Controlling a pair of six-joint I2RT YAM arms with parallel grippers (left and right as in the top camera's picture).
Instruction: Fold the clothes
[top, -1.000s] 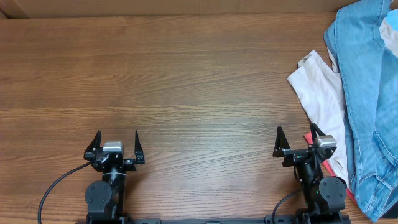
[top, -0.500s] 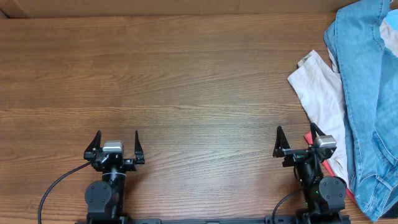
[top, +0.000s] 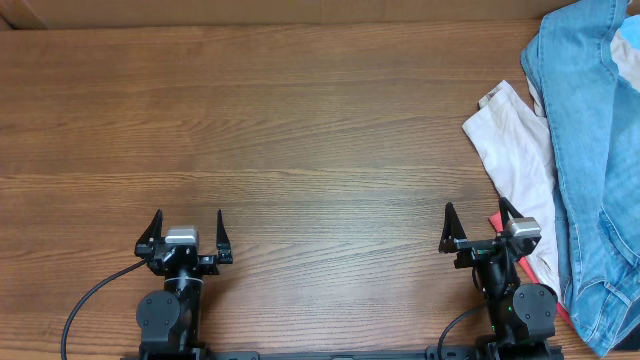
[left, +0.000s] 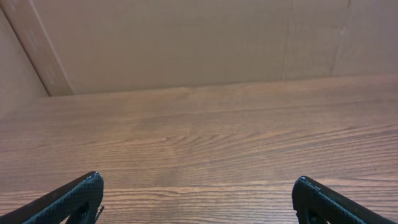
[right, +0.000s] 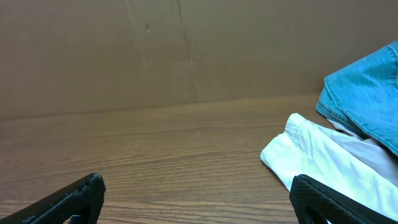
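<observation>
The light blue denim jeans (top: 590, 150) lie crumpled along the table's right edge, running from the far right corner down to the near edge; a part shows in the right wrist view (right: 370, 93). My left gripper (top: 187, 229) is open and empty at the near left, far from the jeans. My right gripper (top: 476, 222) is open and empty at the near right, just left of the pile; its open fingers frame bare wood in the right wrist view (right: 199, 190). The left wrist view (left: 198, 186) shows only open fingers over bare wood.
A cream cloth garment (top: 520, 160) lies partly under the jeans' left side, also in the right wrist view (right: 329, 165). A small red cloth (top: 535, 272) peeks out beside my right arm. A cardboard wall (left: 186, 37) backs the wooden table (top: 300, 130).
</observation>
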